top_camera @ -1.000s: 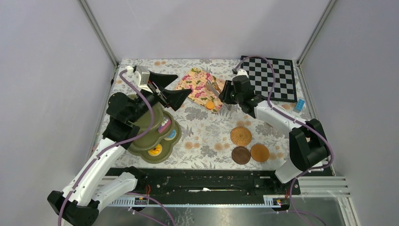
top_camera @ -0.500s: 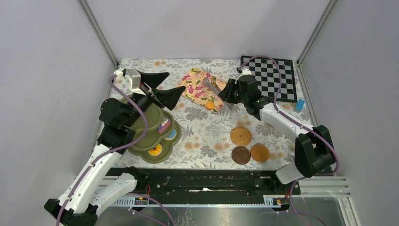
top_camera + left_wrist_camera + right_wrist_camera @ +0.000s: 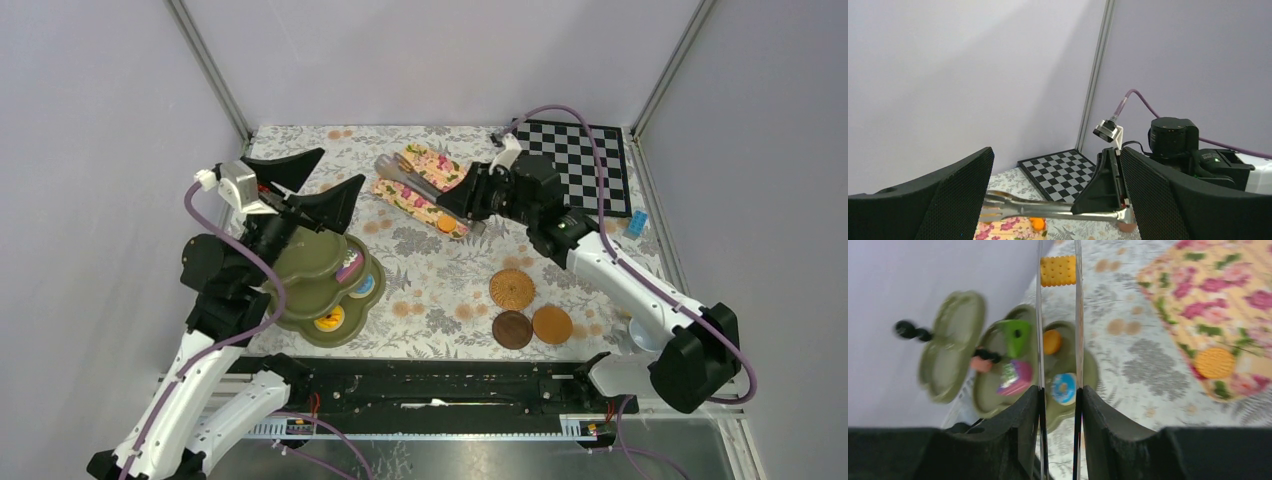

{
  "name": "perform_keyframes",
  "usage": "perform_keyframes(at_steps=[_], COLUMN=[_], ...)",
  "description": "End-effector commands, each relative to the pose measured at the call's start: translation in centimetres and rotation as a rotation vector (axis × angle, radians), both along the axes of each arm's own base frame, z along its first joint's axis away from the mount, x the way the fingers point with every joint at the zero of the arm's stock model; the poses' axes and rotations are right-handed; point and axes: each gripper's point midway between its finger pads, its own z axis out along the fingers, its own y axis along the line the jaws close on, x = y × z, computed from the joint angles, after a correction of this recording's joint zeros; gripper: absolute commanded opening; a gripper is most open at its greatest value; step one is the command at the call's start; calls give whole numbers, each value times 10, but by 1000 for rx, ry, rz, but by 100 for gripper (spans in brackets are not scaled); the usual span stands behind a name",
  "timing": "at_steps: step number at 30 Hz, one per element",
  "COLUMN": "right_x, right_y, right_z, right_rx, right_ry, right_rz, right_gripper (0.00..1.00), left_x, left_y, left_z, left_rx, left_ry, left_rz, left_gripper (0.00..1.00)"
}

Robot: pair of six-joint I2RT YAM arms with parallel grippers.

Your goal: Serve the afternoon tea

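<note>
Floral table (image 3: 440, 290): right gripper (image 3: 1060, 392) clamped on tongs (image 3: 1039, 315) pinching square biscuit (image 3: 1058, 271); left gripper (image 3: 338, 168) apart, empty.

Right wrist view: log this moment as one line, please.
right claw: shut on tongs | tongs: pinching square biscuit at tips | left claw: open, empty | stand: several pastries loaded

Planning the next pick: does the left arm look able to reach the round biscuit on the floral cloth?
Probably not: the right gripper and its tongs hang over the floral cloth by the round biscuit, across the left gripper's path.
</note>
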Motion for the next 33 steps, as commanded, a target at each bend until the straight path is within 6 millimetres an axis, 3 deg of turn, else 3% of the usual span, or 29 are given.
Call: perform_keyframes(at_steps=[1,8,13,18,33], right_x=[-41,-78,-93,-105,-104], right_y=[36,72,85,96,121], right_z=[76,93,100,94,75], right_rx=[128,160,172,170,112], right_ry=[-138,-149,-154,-129,-124], right_rz=[166,290,336,378,400], right_gripper=[39,39,39,39,43], left_x=[-17,-21,-23,-24,-20], left_y=[18,22,21,21,20], left_z=[38,42,45,46,36], left_rx=[-72,-82,-85,-88,-76], left_ry=[-86,-95,-97,-94,-68], left_rz=[40,47,40,35,37], left_gripper=[99,99,99,99,99])
